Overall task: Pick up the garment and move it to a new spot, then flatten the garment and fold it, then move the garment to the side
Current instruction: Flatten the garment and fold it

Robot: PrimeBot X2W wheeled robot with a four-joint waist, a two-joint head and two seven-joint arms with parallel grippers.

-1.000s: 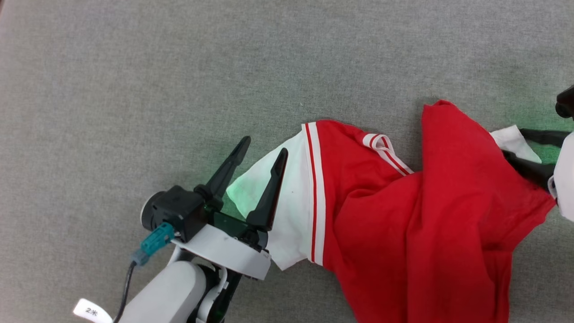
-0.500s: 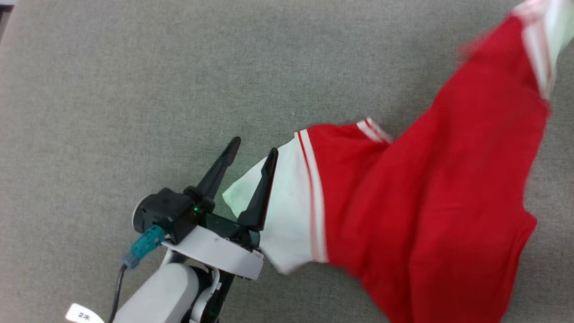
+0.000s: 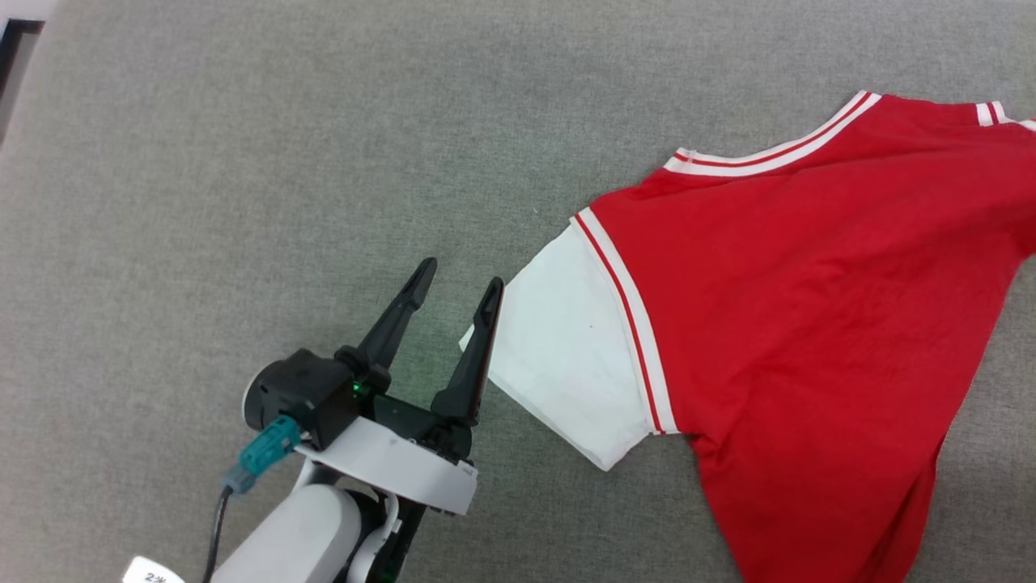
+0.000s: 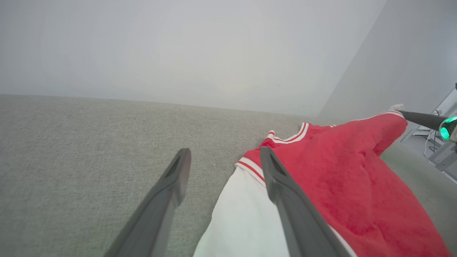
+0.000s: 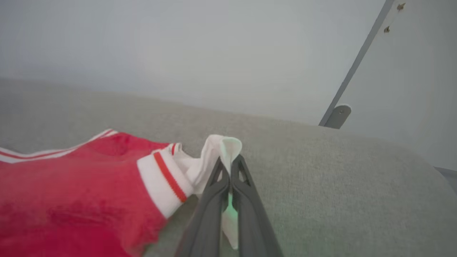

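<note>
The garment (image 3: 793, 308) is a red shirt with white sleeves and red-white striped trim, spread plain side up over the right of the grey table. Its near white sleeve (image 3: 566, 364) lies beside my left gripper (image 3: 459, 279), which stands open; one finger rests along the sleeve's edge, with grey cloth between the two. In the left wrist view the sleeve (image 4: 242, 221) lies under the right finger. My right gripper (image 5: 228, 162) is shut on the garment's other white sleeve (image 5: 214, 153), pinched at its tip and pulled taut.
The grey fabric table (image 3: 243, 162) stretches left and back. Its far left corner (image 3: 24, 16) meets a dark gap. A white wall (image 4: 178, 46) rises behind, and a metal bracket (image 5: 337, 114) stands past the table's far edge.
My right gripper closed on the far white sleeve and pulled it up and away to the right, stretching the crumpled shirt out flatter. The left gripper stayed open beside the near sleeve.
</note>
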